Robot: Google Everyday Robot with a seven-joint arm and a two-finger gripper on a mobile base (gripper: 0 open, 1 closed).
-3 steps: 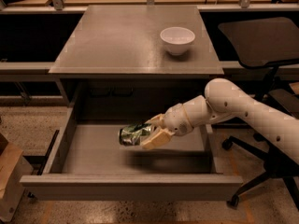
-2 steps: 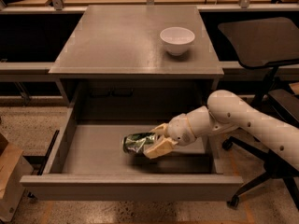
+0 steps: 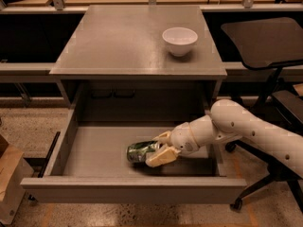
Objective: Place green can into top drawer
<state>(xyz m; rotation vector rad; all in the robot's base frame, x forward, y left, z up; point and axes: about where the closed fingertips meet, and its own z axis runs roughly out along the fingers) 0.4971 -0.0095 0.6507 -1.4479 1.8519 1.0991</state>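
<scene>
The top drawer (image 3: pixel 135 190) is pulled out wide from the grey cabinet (image 3: pixel 137 46). The green can (image 3: pixel 139 152) lies on its side low in the drawer, near its middle; whether it rests on the floor I cannot tell. My gripper (image 3: pixel 158 148) reaches in from the right on the white arm (image 3: pixel 246 131). Its pale fingers (image 3: pixel 161 157) are opening around the can's right end.
A white bowl (image 3: pixel 180 40) stands on the cabinet top at the right. A black office chair (image 3: pixel 265 46) stands to the right of the cabinet, behind the arm. A cardboard box (image 3: pixel 9 178) sits on the floor at the left.
The gripper has moved down with the can, lowering it deeper into the drawer and a little toward the front. The bowl has not moved.
</scene>
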